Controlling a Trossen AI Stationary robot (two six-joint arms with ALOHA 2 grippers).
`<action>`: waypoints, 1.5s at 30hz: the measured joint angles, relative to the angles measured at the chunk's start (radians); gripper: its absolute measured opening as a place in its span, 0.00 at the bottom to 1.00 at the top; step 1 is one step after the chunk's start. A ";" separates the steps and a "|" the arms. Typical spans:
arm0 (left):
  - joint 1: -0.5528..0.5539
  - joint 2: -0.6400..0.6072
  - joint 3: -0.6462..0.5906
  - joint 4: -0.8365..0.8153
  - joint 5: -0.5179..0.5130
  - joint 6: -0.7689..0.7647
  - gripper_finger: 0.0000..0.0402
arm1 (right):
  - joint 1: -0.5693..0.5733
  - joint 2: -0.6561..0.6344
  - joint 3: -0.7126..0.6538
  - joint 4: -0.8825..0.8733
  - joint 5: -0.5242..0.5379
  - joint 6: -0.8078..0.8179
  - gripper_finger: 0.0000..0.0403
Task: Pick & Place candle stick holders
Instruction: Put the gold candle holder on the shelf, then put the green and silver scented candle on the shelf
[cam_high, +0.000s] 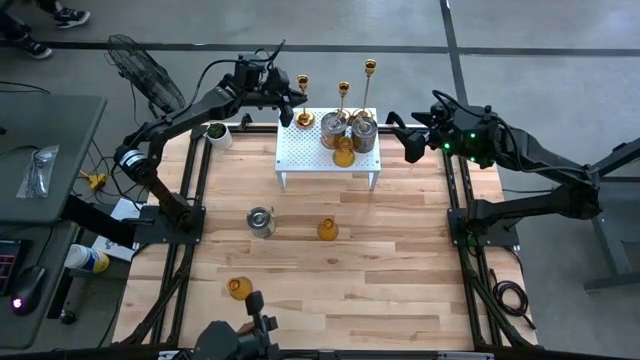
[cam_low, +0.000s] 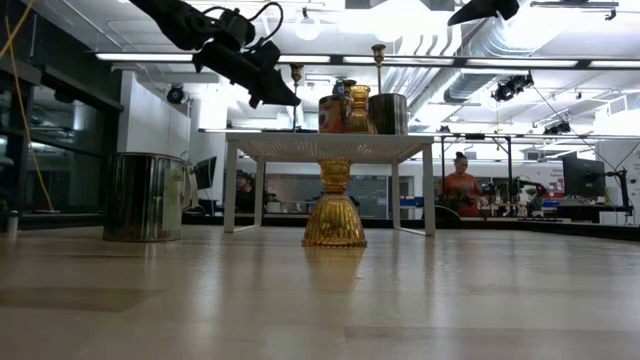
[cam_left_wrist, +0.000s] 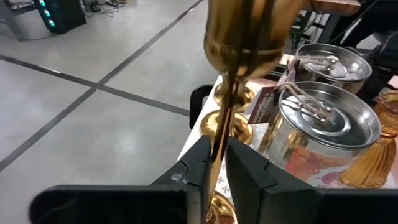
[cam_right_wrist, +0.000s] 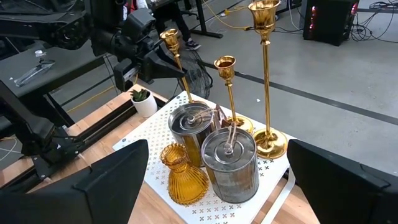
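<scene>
Risks, left to right. Left claw (cam_high: 295, 112) set at the far-left corner of the white rack (cam_high: 300, 160), closed in tight about the stem of the leftmost gold stick (cam_high: 303, 100); clamped or just slack, cannot tell. Stick base appears seated on the rack deck. Likely fault: any sideways drag on withdrawal tips this tall, narrow stick off the rack edge or into the middle gold stick (cam_high: 343, 100) just beside it. Crowded rack: tallest gold stick (cam_high: 369, 80), two silver cups (cam_high: 333, 130) and one amber holder (cam_high: 344, 152) stand close together, so one topple risks a chain.

Right claw (cam_high: 412, 140) spread wide, holding nothing, waiting off the rack's right end.

Remaining on the bench (cam_high: 400, 270): a silver cup (cam_high: 261, 221) and an amber holder (cam_high: 327, 229) near the centre, another amber holder (cam_high: 239, 288) toward the near-left corner.

Containers. White cup (cam_high: 218, 132) at the far-left corner of the bench: holds a small green plant. Silver cups on the rack: metal tops with a wire loop; contents not visible.
</scene>
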 joint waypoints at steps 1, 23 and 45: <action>0.000 0.000 0.000 0.003 0.005 0.000 0.14 | 0.000 0.000 0.000 0.000 0.000 0.000 0.93; 0.000 -0.123 0.002 -0.100 -0.002 -0.002 0.54 | 0.000 -0.001 0.000 -0.073 -0.042 0.005 0.93; -0.001 -0.319 0.004 -0.429 -0.060 -0.112 0.54 | 0.001 -0.299 -0.503 0.216 -0.190 0.160 0.93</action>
